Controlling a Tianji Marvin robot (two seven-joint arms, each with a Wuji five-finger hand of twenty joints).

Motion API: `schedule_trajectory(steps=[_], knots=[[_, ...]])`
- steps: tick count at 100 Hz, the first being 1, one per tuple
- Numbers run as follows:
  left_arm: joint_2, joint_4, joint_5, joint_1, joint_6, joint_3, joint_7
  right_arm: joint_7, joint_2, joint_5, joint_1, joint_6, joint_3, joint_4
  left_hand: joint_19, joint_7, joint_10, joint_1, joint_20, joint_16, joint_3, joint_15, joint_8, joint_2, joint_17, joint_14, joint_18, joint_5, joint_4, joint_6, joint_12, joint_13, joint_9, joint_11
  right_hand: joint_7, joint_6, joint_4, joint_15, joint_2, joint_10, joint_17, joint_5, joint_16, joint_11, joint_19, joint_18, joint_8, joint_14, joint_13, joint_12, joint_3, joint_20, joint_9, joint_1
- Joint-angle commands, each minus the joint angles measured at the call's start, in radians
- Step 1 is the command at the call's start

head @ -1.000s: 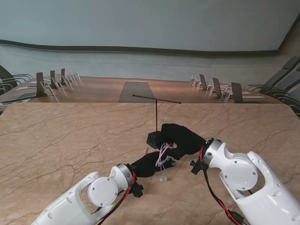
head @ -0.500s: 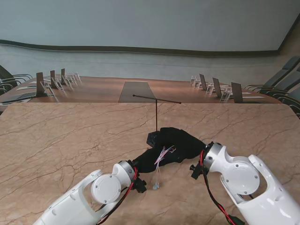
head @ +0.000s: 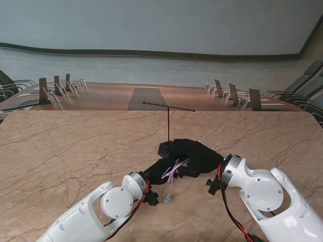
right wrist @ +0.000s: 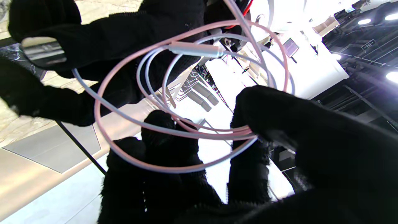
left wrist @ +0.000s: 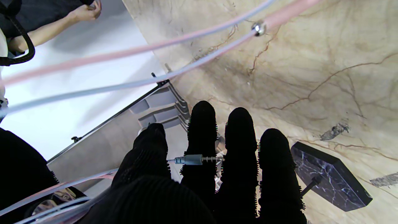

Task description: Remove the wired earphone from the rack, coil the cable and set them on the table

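No readable text, label or number anywhere.

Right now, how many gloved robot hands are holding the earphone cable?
2. The left hand and the right hand meet just in front of the rack, the right closed on the coiled earphone cable, the left with the plug across its fingers.

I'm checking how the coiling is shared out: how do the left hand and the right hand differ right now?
The right hand has the looped cable pinched between thumb and fingers; the left hand keeps its fingers fairly straight, with the plug lying across them. In the stand view the right hand sits farther from me, next to the rack; the left hand is nearer to me. Both wear black gloves and touch the earphone.
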Motion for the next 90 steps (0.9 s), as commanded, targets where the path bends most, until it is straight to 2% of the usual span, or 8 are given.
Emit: schedule_trajectory(steps=[1, 13, 28, 55, 60, 78, 84, 90], knots=[[-0.008, 0.003, 0.004, 0.001, 0.005, 0.001, 0.004, 0.004, 0.004, -0.004, -0.009, -0.008, 0.006, -0.013, 0.060, 0.030, -0.019, 0.090, 0.014, 0.019, 0.017, 0.030, 0.037, 0.014, 0.018, 0.019, 0.029, 0.035, 0.020, -0.084, 0.023, 0.033, 0.038, 0.035, 0.139, -0.086, 0.026, -0.014, 0.046, -0.005, -0.050, 0.104, -0.002, -0.008, -0.005, -0.106, 0.004, 0.045, -0.031, -0.014, 0.128, -0.009, -0.032, 0.070], [-0.010, 0.007, 0.013, 0.000, 0.008, -0.001, 0.017, 0.009, 0.005, -0.006, -0.012, -0.015, 0.018, -0.015, 0.075, 0.090, -0.018, 0.090, 0.010, 0.019, 0.026, 0.047, 0.155, 0.031, 0.038, 0.020, 0.042, 0.094, 0.023, -0.089, 0.035, 0.050, 0.047, 0.052, 0.137, -0.086, 0.026, -0.043, 0.048, -0.016, -0.096, 0.104, -0.008, -0.034, -0.026, -0.122, 0.003, 0.044, -0.083, -0.049, 0.121, -0.018, -0.070, 0.075], [-0.009, 0.012, 0.021, 0.004, 0.010, -0.012, 0.022, 0.029, 0.010, -0.008, -0.010, -0.013, 0.025, -0.017, 0.077, 0.169, -0.026, 0.090, 0.007, 0.021, 0.042, 0.058, 0.274, 0.047, 0.037, 0.010, 0.041, 0.095, 0.025, -0.064, 0.051, 0.045, 0.036, 0.077, 0.131, -0.078, 0.020, -0.099, 0.068, -0.046, -0.207, 0.100, -0.019, -0.063, -0.067, -0.171, -0.001, 0.022, -0.196, -0.079, 0.103, -0.032, -0.150, 0.089], [-0.004, 0.017, 0.037, 0.014, 0.015, -0.033, 0.024, 0.034, 0.011, -0.018, 0.005, -0.013, 0.023, -0.011, 0.082, 0.181, -0.030, 0.090, 0.013, 0.027, 0.050, 0.074, 0.349, 0.052, 0.038, 0.004, 0.041, 0.098, 0.028, -0.056, 0.068, 0.044, 0.033, 0.102, 0.121, -0.071, 0.002, -0.169, 0.076, -0.102, -0.373, 0.097, -0.052, -0.089, -0.117, -0.271, -0.013, -0.050, -0.368, -0.138, 0.087, -0.065, -0.250, 0.103], [-0.003, 0.016, 0.039, 0.017, 0.017, -0.036, 0.021, 0.031, 0.011, -0.024, 0.009, -0.014, 0.022, -0.009, 0.082, 0.180, -0.030, 0.090, 0.013, 0.028, 0.051, 0.076, 0.356, 0.051, 0.038, 0.004, 0.041, 0.097, 0.028, -0.056, 0.070, 0.043, 0.032, 0.104, 0.117, -0.074, -0.004, -0.182, 0.078, -0.120, -0.383, 0.098, -0.088, -0.090, -0.126, -0.287, -0.013, -0.076, -0.406, -0.180, 0.085, -0.111, -0.271, 0.103], [0.004, 0.007, 0.045, 0.024, 0.025, -0.042, 0.007, 0.021, 0.009, -0.042, 0.025, -0.017, 0.014, -0.001, 0.082, 0.176, -0.033, 0.090, 0.016, 0.030, 0.051, 0.080, 0.375, 0.055, 0.036, 0.000, 0.040, 0.097, 0.028, -0.055, 0.078, 0.040, 0.029, 0.114, 0.103, -0.078, -0.010, -0.241, 0.081, -0.176, -0.389, 0.104, -0.201, -0.155, -0.326, -0.290, -0.012, -0.169, -0.507, -0.275, 0.076, -0.268, -0.303, 0.105], [0.005, 0.005, 0.046, 0.025, 0.027, -0.044, 0.003, 0.020, 0.009, -0.046, 0.029, -0.018, 0.013, 0.002, 0.083, 0.174, -0.032, 0.090, 0.017, 0.031, 0.051, 0.083, 0.379, 0.053, 0.036, -0.001, 0.039, 0.097, 0.029, -0.054, 0.081, 0.041, 0.030, 0.117, 0.094, -0.084, -0.005, -0.304, 0.086, -0.206, -0.399, 0.106, -0.288, -0.211, -0.494, -0.290, -0.008, -0.211, -0.518, -0.318, 0.071, -0.322, -0.305, 0.103], [0.006, 0.003, 0.046, 0.027, 0.027, -0.045, 0.001, 0.024, 0.010, -0.048, 0.032, -0.017, 0.012, 0.003, 0.083, 0.172, -0.033, 0.090, 0.018, 0.031, 0.050, 0.084, 0.382, 0.055, 0.036, -0.002, 0.040, 0.097, 0.029, -0.056, 0.082, 0.041, 0.028, 0.117, 0.088, -0.086, -0.001, -0.362, 0.095, -0.226, -0.411, 0.104, -0.397, -0.252, -0.624, -0.299, -0.003, -0.233, -0.511, -0.359, 0.061, -0.278, -0.306, 0.102]])
